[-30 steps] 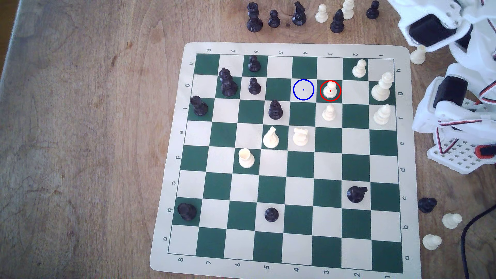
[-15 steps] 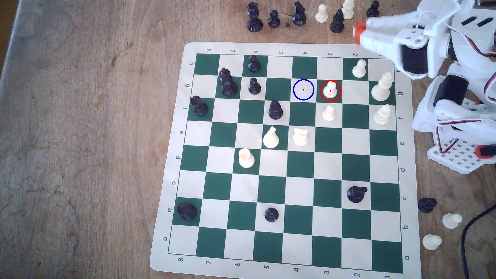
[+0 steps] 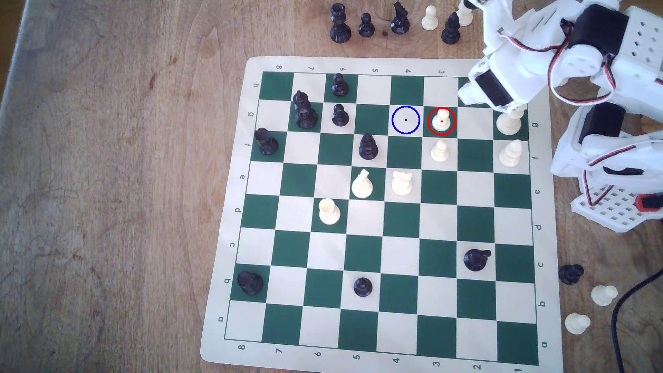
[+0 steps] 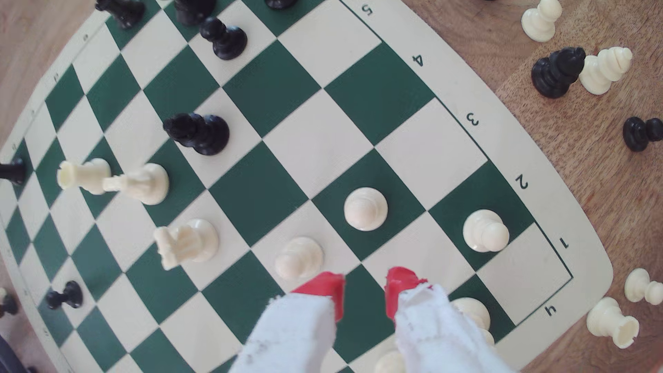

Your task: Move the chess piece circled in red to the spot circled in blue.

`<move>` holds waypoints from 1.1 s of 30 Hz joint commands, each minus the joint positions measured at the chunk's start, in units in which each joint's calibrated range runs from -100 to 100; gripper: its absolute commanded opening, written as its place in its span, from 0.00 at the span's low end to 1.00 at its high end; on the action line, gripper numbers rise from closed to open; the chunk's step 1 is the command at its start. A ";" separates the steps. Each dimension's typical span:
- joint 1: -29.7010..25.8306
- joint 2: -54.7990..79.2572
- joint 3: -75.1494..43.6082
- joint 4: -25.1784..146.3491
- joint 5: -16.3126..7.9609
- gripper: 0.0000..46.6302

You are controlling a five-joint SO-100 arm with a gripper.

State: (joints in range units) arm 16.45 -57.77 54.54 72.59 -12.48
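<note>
The chess piece circled in red is a small cream pawn upright on a dark green square; the wrist view shows it from above. The spot circled in blue is the bare cream square just to the exterior view's left of it, and it carries no ring in the wrist view. My gripper hangs over the board's far right corner, up and to the exterior view's right of the pawn. In the wrist view its red-tipped fingers are apart, so the gripper is open, empty and short of the pawn.
Another cream pawn stands one square nearer, close by my fingers. Tall cream pieces stand at the board's right edge under the arm. Captured pieces line the table beyond the board.
The arm has swung from off the board's right side in over its far right corner, toward the ringed pawn. It now covers the cream pawn on the far row. No piece has moved.
</note>
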 commanded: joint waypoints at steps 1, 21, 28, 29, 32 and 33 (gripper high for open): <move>0.72 6.92 -5.13 -0.27 1.37 0.22; 0.02 24.83 -8.21 -9.69 3.03 0.29; 0.18 30.27 -11.84 -10.59 3.47 0.28; 0.25 30.69 -12.02 -10.76 3.57 0.27; 0.25 32.81 -12.11 -11.16 3.81 0.27; 0.25 33.15 -12.11 -11.16 3.81 0.27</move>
State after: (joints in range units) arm 16.89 -25.35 46.95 61.99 -8.86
